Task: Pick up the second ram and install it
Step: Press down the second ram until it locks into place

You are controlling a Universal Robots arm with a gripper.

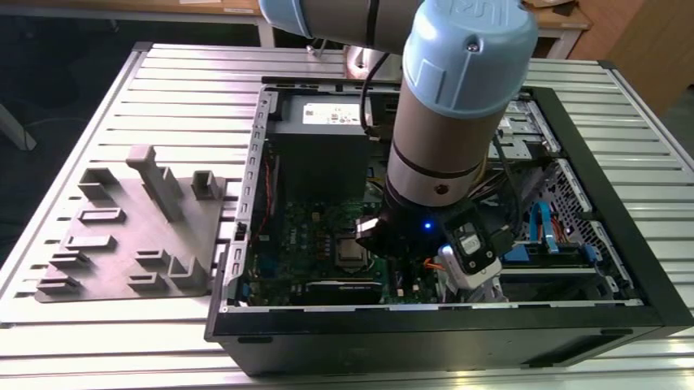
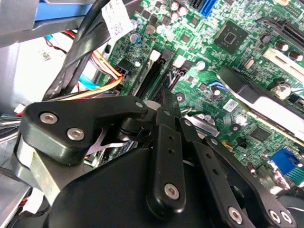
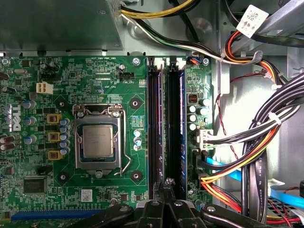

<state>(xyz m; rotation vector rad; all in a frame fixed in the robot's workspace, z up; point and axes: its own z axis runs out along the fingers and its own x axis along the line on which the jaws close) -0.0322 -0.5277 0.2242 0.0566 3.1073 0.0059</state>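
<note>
Two RAM sticks (image 3: 159,128) — in mobo slots (image 3: 168,85)

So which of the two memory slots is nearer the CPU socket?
The memory slot away from the cable bundle; the other slot lies between it and those cables.

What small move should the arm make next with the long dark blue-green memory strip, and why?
Probably a gentle press straight down on the near end of the long dark blue-green memory strip. It already stands in a slot on the green motherboard, beside another strip, and the shut black gripper sits at that end. Whether it is latched cannot be told.
</note>
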